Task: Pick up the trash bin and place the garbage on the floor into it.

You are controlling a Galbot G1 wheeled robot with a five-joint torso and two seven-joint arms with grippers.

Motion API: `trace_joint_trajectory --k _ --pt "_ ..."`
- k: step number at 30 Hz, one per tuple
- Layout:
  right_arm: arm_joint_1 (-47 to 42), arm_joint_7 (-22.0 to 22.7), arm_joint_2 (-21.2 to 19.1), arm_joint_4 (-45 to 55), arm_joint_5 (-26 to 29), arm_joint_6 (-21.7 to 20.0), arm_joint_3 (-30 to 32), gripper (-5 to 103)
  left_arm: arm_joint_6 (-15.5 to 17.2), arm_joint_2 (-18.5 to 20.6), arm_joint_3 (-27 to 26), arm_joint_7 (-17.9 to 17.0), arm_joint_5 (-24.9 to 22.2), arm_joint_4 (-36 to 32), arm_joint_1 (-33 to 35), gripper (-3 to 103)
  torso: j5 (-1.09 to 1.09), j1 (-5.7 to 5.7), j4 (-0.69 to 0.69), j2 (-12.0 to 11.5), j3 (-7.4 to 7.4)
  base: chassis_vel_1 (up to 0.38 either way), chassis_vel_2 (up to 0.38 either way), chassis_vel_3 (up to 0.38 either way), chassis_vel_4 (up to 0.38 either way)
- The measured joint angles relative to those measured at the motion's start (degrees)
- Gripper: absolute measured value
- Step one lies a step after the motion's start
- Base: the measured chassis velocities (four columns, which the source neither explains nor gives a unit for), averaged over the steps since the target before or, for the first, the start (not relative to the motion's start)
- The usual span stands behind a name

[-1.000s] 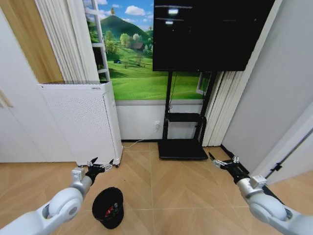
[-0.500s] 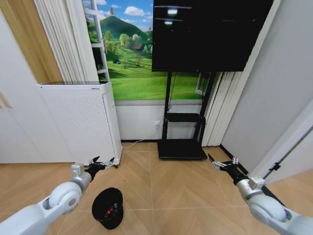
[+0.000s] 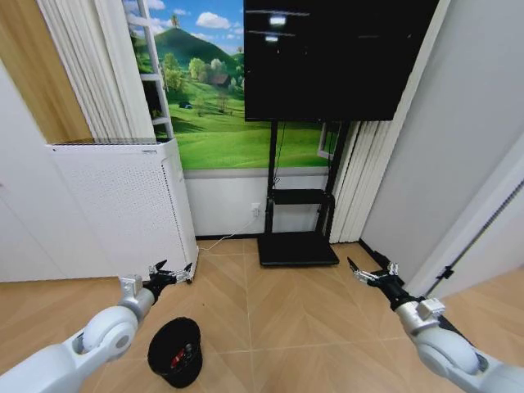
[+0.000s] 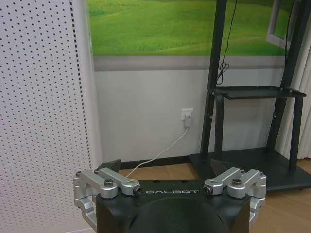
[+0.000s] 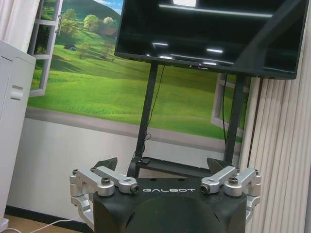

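Standing on the floor near left, the trash bin holds red bits, so the left gripper and right gripper hover empty, jaws apart.

Tan herringbone floor is running up to white walls. A black TV is sitting on a black stand before a green landscape mural. A white perforated cabinet is standing beside pleated curtains.
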Motion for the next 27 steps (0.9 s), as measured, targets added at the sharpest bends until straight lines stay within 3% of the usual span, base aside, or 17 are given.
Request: trace_joint_trajectory --k 7,11,27 --pt "-0.65 0.88 0.98 0.39 -0.97 -0.17 0.8 100 -0.05 -0.21 -0.6 -0.27 0.47 -0.53 1.27 100 0.0 -0.01 -0.02 -0.09 -0.04 0.0 0.0 0.0 0.0" --pt "-0.38 3.78 2.47 1.15 -1.76 -0.84 1.37 100 -0.06 -0.17 -0.74 -0.35 1.39 -0.97 2.1 100 0.0 -0.06 -0.03 -0.18 -0.11 0.107 -0.11 -0.107 0.131" --pt "-1.13 4.99 3.74 1.45 -3.34 -0.83 1.98 100 -0.07 -0.67 -1.46 -1.2 1.92 -1.46 4.2 100 0.0 -0.12 0.0 -0.3 -0.17 0.251 -0.252 -0.248 0.26"
